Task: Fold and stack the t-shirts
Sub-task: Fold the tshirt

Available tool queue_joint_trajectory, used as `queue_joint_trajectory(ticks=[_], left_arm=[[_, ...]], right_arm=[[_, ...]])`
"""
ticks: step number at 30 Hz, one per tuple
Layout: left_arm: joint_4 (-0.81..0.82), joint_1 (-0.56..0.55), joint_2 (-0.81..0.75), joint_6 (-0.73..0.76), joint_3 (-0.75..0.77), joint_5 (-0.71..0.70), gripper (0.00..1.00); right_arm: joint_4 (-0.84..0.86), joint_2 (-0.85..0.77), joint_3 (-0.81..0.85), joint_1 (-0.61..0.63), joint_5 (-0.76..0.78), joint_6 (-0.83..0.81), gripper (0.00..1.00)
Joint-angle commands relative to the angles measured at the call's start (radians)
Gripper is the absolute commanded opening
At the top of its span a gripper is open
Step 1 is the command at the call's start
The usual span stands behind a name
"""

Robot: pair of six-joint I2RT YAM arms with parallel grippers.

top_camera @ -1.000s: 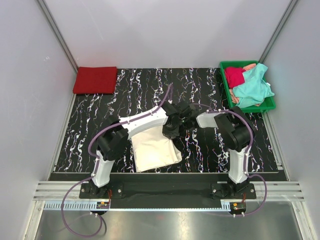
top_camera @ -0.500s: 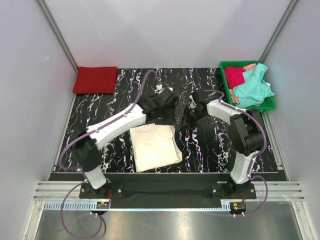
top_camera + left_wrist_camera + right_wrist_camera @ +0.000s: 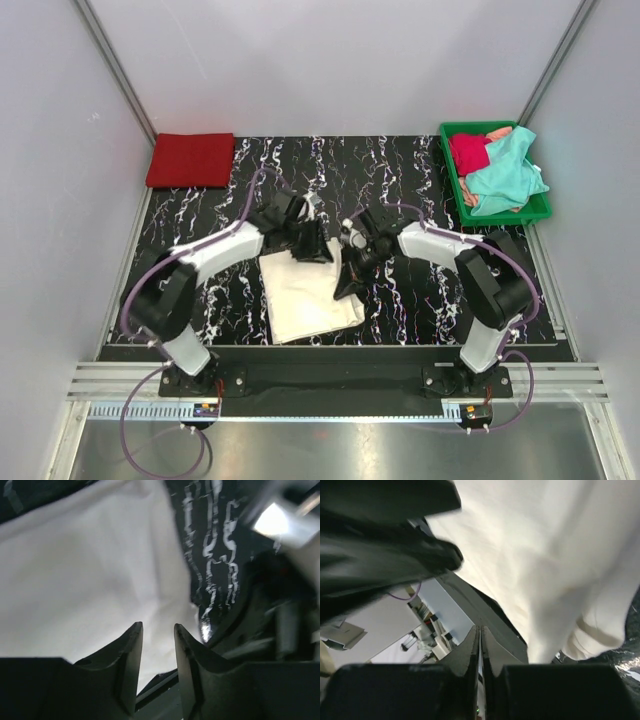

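The cream-white t-shirt (image 3: 303,298) lies folded on the near middle of the table; it also shows in the left wrist view (image 3: 85,570) and the right wrist view (image 3: 550,555). My left gripper (image 3: 317,250) hovers over its far edge, jaws a little apart and empty (image 3: 157,630). My right gripper (image 3: 343,287) is at the shirt's right edge, shut and empty (image 3: 480,632). A red t-shirt (image 3: 190,160) lies folded at the far left. A teal t-shirt (image 3: 505,176) and a crimson one (image 3: 467,152) lie crumpled in the green tray (image 3: 510,216).
The table has a black marbled mat (image 3: 400,180). The green tray stands at the far right corner, with a bit of peach cloth (image 3: 498,133) at its back. Grey walls close in the left, far and right sides.
My left gripper swung out toward the far middle, then came back over the cream shirt's far edge. My right gripper moved nearer, to the shirt's right edge.
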Motion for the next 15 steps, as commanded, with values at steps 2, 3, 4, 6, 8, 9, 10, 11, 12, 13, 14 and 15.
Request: queue_joint_trajectory(ticks=[2,3,4,6,8,9,10,11,12,13,14,15], left_arm=[[0.235,0.015,0.241,0.041,0.213,0.268,0.32],[0.234,0.015,0.275,0.033,0.235,0.271,0.31],[0.219,0.023,0.311,0.03,0.259,0.266,0.3],[0.215,0.026,0.384,0.025,0.299,0.265,0.29],[0.232,0.026,0.438,0.015,0.31,0.271,0.29],[0.228,0.026,0.454,0.015,0.316,0.272,0.29],[0.232,0.026,0.47,0.021,0.319,0.286,0.29],[0.235,0.026,0.495,0.025,0.324,0.286,0.29],[0.234,0.027,0.506,0.033,0.336,0.278,0.29],[0.232,0.036,0.513,0.045,0.341,0.271,0.29],[0.235,0.04,0.532,0.051,0.348,0.266,0.29],[0.234,0.046,0.543,0.067,0.367,0.262,0.29]], right_arm=[[0.065,-0.01,-0.084,-0.022,-0.097,0.004,0.07],[0.068,-0.004,-0.104,-0.02,-0.101,-0.013,0.06],[0.07,0.019,-0.114,-0.022,-0.098,-0.024,0.05],[0.096,0.043,-0.144,-0.024,-0.094,-0.022,0.04],[0.125,0.051,-0.158,-0.024,-0.056,-0.007,0.04],[0.128,0.054,-0.175,-0.024,-0.037,0.016,0.04],[0.14,0.051,-0.19,-0.024,-0.001,0.028,0.04],[0.151,0.052,-0.207,-0.028,0.012,0.044,0.04],[0.163,0.051,-0.257,-0.031,0.02,0.076,0.03],[0.197,0.049,-0.288,-0.031,0.038,0.093,0.03],[0.219,0.046,-0.32,-0.034,0.05,0.11,0.02],[0.238,0.036,-0.388,-0.04,0.061,0.139,0.01]])
